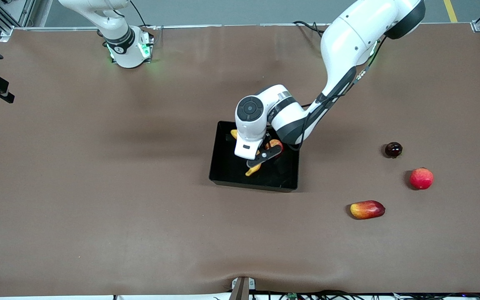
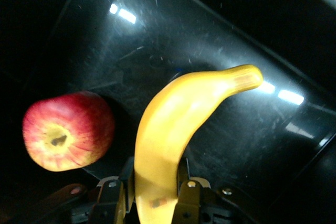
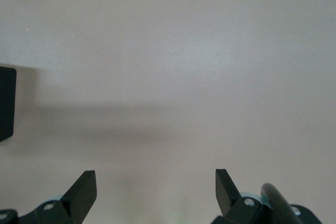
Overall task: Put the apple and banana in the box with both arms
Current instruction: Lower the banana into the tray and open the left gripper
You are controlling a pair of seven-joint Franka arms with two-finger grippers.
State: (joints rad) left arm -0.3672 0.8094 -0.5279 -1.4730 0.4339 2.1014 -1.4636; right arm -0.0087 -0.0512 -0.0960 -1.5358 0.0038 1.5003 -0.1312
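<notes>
The box sits mid-desk and holds the apple and the banana. Seen from the front, the apple lies in the box toward its two o'clock corner, the banana's yellow ends peeking out at nine and six o'clock of the wrist that covers its middle. The left wrist view fills in what that wrist hides: the apple resting on the glossy black floor just beside the banana, whose lower part is clamped between the jaws of the left gripper.

The left arm reaches from its base down into the box, left gripper low over the floor. The right gripper hangs over bare desk, jaws spread wide and empty, a black edge at nine o'clock of its view. The right arm waits near its base.
</notes>
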